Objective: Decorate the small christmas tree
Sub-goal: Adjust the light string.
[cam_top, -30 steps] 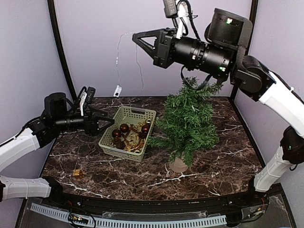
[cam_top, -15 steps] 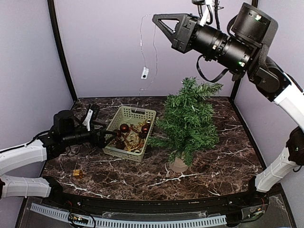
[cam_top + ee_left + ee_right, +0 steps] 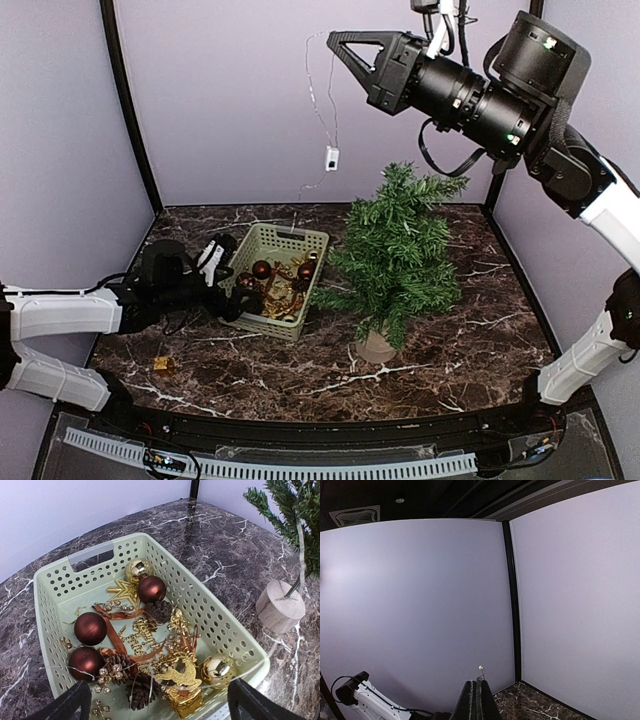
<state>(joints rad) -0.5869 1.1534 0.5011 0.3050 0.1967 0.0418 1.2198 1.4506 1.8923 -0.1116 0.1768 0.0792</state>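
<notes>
The small christmas tree [image 3: 398, 250] stands upright on its round wooden base [image 3: 377, 347], right of centre; the left wrist view shows its branches [image 3: 292, 510] and base [image 3: 280, 606]. My right gripper [image 3: 336, 41] is raised high above the basket, shut on a thin wire light string [image 3: 322, 100]. A white battery box [image 3: 331, 158] dangles from the string. In the right wrist view the shut fingertips [image 3: 476, 684] pinch the wire, with a small bead [image 3: 481, 668] just above. My left gripper [image 3: 234, 292] is open and low at the basket's near-left end, its fingers [image 3: 75, 705] straddling the ornaments.
The pale green basket [image 3: 287, 234] holds dark red balls [image 3: 90, 628], gold balls [image 3: 215, 669], pine cones [image 3: 143, 691], a gold star [image 3: 124, 590] and a gold reindeer [image 3: 181, 676]. A small gold ornament [image 3: 163, 365] lies on the marble table [image 3: 470, 350] at the front left. Purple walls enclose the back and sides.
My right arm has swung to the right with the light string, and the battery box has followed. My left arm has dropped and moved in towards the basket, staying open.
</notes>
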